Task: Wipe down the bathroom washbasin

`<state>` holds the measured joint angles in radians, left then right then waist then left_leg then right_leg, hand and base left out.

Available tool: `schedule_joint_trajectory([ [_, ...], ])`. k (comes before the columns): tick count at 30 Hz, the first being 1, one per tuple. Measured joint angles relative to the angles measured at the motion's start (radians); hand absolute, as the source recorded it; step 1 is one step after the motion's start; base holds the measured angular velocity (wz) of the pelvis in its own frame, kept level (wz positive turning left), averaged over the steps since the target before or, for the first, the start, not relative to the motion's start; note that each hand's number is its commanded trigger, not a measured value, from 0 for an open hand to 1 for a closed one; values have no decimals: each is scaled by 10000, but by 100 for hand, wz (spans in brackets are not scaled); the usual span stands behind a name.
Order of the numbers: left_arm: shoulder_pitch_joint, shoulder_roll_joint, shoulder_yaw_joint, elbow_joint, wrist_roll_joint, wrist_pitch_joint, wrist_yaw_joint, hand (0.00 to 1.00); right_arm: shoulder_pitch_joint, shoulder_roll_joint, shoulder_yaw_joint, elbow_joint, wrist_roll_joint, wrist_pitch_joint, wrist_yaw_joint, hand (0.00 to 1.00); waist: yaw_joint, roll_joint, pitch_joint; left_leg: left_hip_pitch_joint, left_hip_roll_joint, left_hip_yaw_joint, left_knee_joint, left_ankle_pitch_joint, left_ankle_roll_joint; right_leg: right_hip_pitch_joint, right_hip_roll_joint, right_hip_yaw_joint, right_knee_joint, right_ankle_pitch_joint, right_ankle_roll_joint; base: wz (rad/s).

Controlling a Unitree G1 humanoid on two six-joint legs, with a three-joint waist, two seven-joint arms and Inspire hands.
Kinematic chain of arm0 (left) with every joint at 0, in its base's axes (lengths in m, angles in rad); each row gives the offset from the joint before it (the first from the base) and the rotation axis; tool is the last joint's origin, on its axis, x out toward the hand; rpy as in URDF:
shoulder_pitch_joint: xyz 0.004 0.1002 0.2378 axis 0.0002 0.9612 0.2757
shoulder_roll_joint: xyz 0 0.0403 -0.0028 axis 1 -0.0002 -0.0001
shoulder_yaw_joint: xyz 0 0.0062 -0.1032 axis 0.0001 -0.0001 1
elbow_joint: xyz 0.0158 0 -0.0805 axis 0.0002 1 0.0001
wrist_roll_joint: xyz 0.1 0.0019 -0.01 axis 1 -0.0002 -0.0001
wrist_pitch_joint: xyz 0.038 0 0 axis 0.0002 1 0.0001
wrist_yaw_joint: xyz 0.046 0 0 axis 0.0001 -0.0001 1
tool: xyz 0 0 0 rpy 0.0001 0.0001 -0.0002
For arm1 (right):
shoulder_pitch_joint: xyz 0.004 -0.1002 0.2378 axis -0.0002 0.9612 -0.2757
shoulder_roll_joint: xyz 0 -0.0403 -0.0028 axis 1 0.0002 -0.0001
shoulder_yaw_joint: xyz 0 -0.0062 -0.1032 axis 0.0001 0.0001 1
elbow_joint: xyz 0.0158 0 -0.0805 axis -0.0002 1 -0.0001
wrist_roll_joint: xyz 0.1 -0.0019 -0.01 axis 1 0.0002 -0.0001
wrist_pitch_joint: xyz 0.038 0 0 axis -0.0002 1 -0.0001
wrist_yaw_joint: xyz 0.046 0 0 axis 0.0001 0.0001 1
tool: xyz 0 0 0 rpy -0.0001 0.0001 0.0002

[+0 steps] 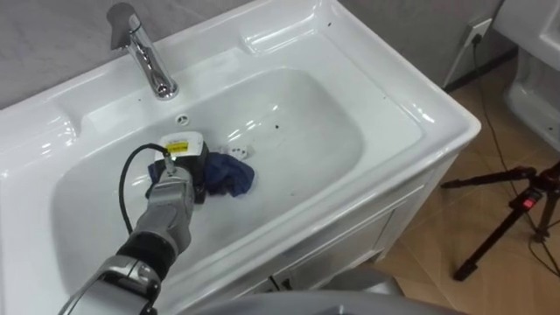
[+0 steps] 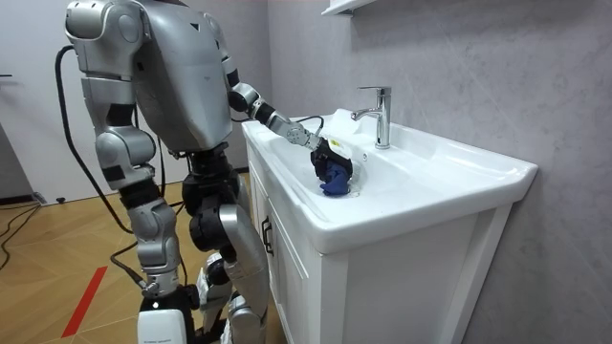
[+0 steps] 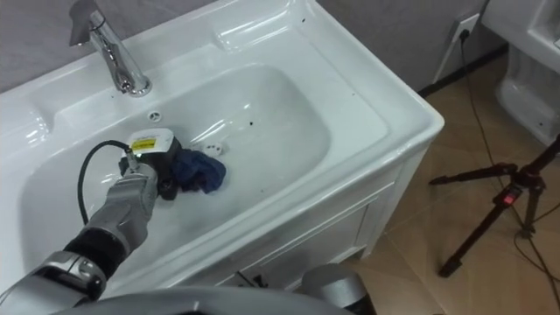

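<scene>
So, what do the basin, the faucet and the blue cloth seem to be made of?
The basin looks like glossy white ceramic, with bright reflections. The faucet: polished chrome-like metal, mirror-shiny. The blue cloth: soft matte fabric, crumpled; weave unclear.

Left arm reaches forward and down, left hand (image 1: 188, 171) clutching blue cloth (image 1: 233, 176); right arm hangs.

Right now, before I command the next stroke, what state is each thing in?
Left robot hand: down in the bowl, shut on the blue cloth.
Blue cloth: bunched up, lying on the bowl floor near the drain.
Basin: a few dark specks on it.
Faucet: no water running.
Cabinet door: shut.
Right robot hand: hangs at the robot's side.
</scene>
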<state>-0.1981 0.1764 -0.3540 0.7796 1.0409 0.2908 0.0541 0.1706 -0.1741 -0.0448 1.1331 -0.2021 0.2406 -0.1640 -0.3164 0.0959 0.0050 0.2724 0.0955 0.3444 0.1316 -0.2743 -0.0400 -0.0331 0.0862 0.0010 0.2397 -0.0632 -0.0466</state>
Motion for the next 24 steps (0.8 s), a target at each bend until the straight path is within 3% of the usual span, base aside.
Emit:
schedule_joint_trajectory([
  [9,210,74,343,-185,203,-134,104,100,-133,-7,1,7,-24,-12,-76,0,236,70,3,-49,-3,-141,3,-3,1,-22,25,-45,13,-30,8,0],
  [15,452,405,395,-832,224,-124,-208,100,-133,-8,4,24,-24,-3,-72,0,511,173,5,-232,-3,-394,20,-1,5,-84,-35,-251,-35,-37,3,10],
  [18,451,421,391,-1037,217,-83,-427,100,-234,-45,8,23,51,-12,-68,0,616,262,-12,-292,-12,-492,21,2,8,-87,-69,-341,-80,-55,14,11],
  [24,443,425,386,-1346,-552,85,-607,100,-349,-23,36,24,622,-176,-82,0,621,292,-20,-464,-37,-748,215,43,62,-68,-255,-566,-176,-82,50,11],
])
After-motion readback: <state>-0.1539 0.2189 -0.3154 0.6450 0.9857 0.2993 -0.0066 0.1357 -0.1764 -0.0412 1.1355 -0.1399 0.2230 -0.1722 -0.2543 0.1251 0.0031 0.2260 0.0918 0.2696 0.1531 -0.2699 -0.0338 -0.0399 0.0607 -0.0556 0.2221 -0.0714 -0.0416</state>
